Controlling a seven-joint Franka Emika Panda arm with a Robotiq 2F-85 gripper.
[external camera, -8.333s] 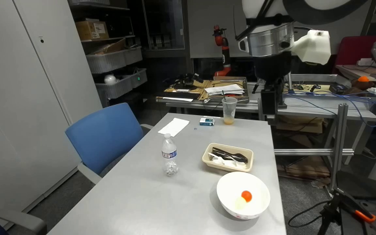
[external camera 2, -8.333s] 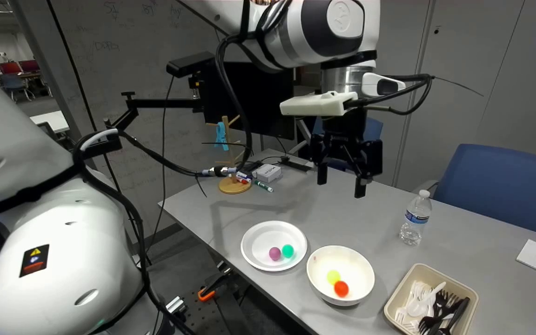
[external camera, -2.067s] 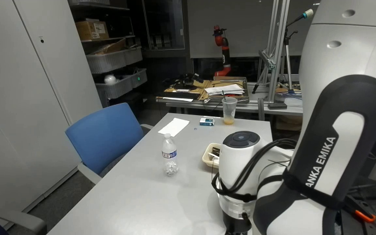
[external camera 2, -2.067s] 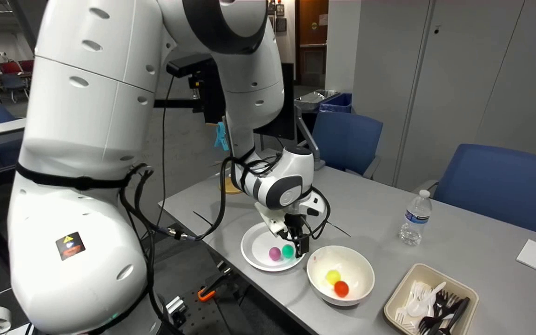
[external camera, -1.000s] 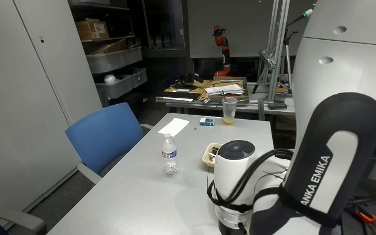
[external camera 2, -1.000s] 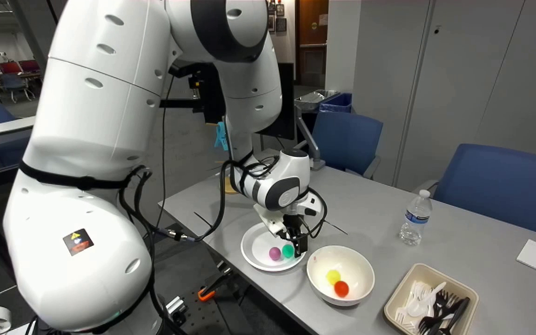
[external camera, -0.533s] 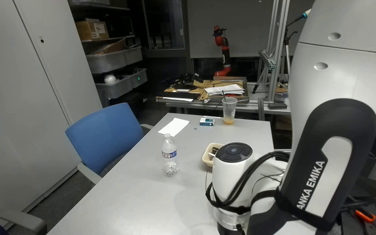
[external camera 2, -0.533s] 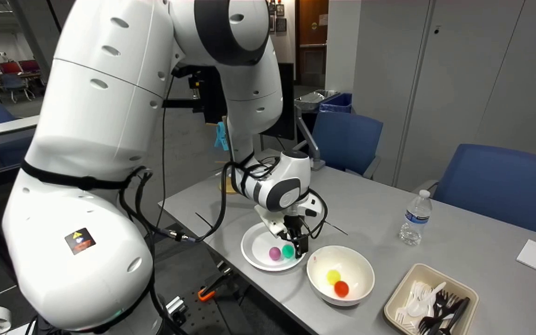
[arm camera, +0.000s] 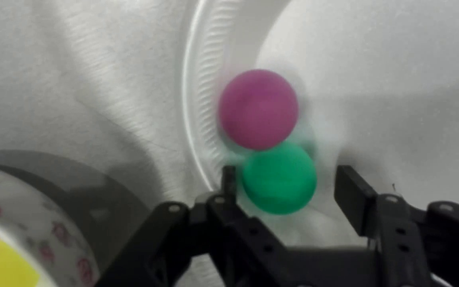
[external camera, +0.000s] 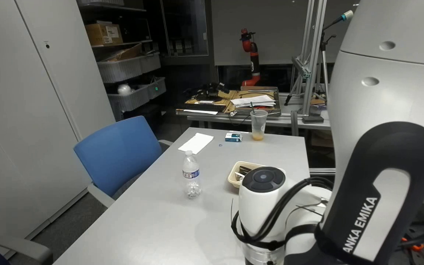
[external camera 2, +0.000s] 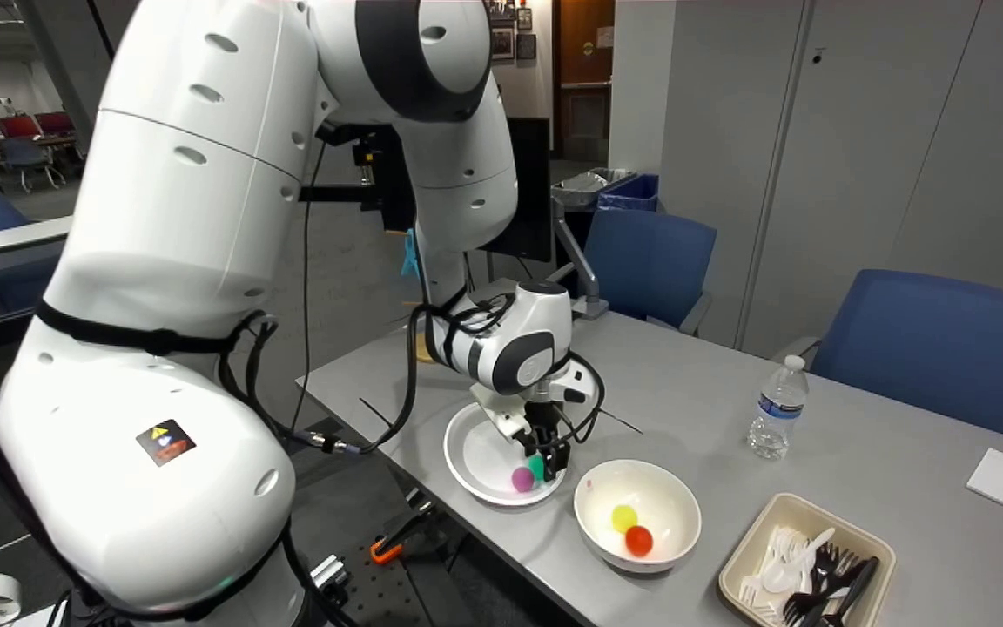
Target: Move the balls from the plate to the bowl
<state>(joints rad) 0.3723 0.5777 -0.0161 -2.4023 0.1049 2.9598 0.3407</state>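
gripper [arm camera: 286,178] is straddling the green ball [arm camera: 279,187], its black fingers [arm camera: 355,199] standing on either side, and what a snug fit it is looking like! the jaws are sitting just a little wider apart than the ball, with space showing on both flanks in the wrist view, the slimmer gap lying toward the ridged rim of the white plate [arm camera: 203,99]. on that plate the green ball is resting, and the pink-purple ball [arm camera: 258,109] is lying right beside it, seemingly touching, just inside the rim. over at the white bowl [external camera 2: 674,496], standing on the grey table [external camera 2: 693,401] next to the plate, the yellow ball [external camera 2: 624,518] and the orange ball [external camera 2: 638,541] are sitting close together inside, and pink flowers [arm camera: 85,271] are showing on its outer wall! in an exterior view the white arm [external camera 2: 179,226] is arching across and bending down to the plate. beyond the bowl, a beige tray [external camera 2: 750,538] is holding black and white cutlery [external camera 2: 778,576]; the water bottle [external camera 2: 777,418] is standing upright in both exterior views, and a blue chair [external camera 2: 945,348] is showing behind it. at the table's far end, in an exterior view, a clear cup [external camera: 258,125] is standing near a small box [external camera: 233,137], a white paper [external camera: 196,143] is lying flat nearby, and the arm is hiding part of the tray
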